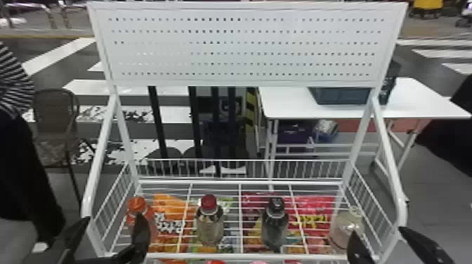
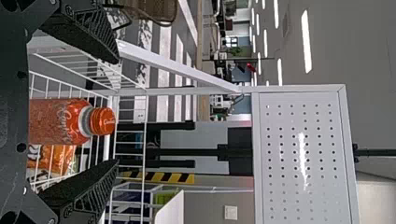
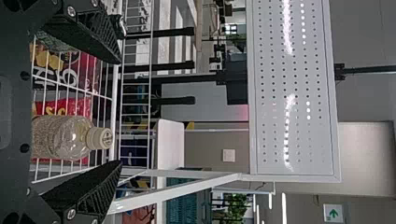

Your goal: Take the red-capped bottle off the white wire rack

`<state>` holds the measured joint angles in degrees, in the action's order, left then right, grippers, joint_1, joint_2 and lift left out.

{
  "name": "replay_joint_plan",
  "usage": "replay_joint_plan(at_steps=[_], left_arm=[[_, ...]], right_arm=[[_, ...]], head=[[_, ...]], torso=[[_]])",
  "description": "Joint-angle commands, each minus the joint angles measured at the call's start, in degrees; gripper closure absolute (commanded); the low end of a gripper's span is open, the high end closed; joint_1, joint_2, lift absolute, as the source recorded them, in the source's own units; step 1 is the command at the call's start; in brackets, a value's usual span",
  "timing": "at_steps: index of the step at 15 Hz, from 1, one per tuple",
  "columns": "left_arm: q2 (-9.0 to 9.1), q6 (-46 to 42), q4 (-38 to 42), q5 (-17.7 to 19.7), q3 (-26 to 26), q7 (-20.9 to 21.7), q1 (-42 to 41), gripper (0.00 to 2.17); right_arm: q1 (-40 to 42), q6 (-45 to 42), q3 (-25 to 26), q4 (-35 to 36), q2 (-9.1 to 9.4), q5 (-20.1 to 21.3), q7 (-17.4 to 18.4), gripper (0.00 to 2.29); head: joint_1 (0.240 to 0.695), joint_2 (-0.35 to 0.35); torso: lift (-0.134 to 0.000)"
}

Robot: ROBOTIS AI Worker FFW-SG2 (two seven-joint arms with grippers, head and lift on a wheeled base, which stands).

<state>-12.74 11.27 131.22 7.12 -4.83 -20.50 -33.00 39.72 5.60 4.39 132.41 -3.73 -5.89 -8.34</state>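
A: Where's your red-capped bottle (image 1: 209,224)? On the white wire rack (image 1: 242,182), second from the left, between the orange-capped bottle (image 1: 136,204) and the black-capped bottle (image 1: 275,224).

B: And your hands? The left gripper (image 1: 114,216) is spread and empty, near the orange-capped bottle at the left end. Your right gripper (image 1: 378,230) is spread and empty too, by the right end.

A: So what might trip you up?

B: Picking the wrong one, I'd say. Your left fingers line up with the orange-capped bottle, and its cap is close enough in colour to fool you. Slide right at this height and you could topple it.

A: What about the other side?

B: Overshoot and your finger may nudge the black-capped bottle. Lift too little coming out and the base could catch the near rail (image 1: 238,256). Grip only the cap and it may swing or slip.

A: Which way does it point?

B: Cap up, base down on the wires. Its long axis looks upright, so you'd want your fingers left and right of the body.
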Motion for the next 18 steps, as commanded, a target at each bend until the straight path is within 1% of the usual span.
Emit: replay_joint_plan(at_steps=[1, 13, 16, 18], left_arm=[[0.0, 0.3, 0.1, 0.0, -0.2, -0.1, 0.0, 0.14], [0.18, -0.1, 0.4, -0.3, -0.4, -0.3, -0.7, 0.14], [0.18, -0.4, -0.2, -0.2, -2.2, -0.3, -1.4, 0.14], [0.18, -2.7, -3.5, -0.2, -5.3, 0.1, -1.5, 0.14]], right_arm=[[0.3, 0.2, 0.1, 0.3, -0.14, -0.1, 0.0, 0.12], [0.2, 0.3, 0.1, 0.6, 0.13, -0.2, 0.0, 0.12], [0.0, 0.3, 0.0, 0.6, 0.13, 0.0, 0.0, 0.12], [-0.1, 0.3, -0.1, 0.4, 0.21, 0.0, 0.0, 0.12]], head=[[0.499, 0.0], [0.499, 0.0], [0.499, 0.0], [0.499, 0.0]], torso=[[0.0], [0.0], [0.0], [0.0]])
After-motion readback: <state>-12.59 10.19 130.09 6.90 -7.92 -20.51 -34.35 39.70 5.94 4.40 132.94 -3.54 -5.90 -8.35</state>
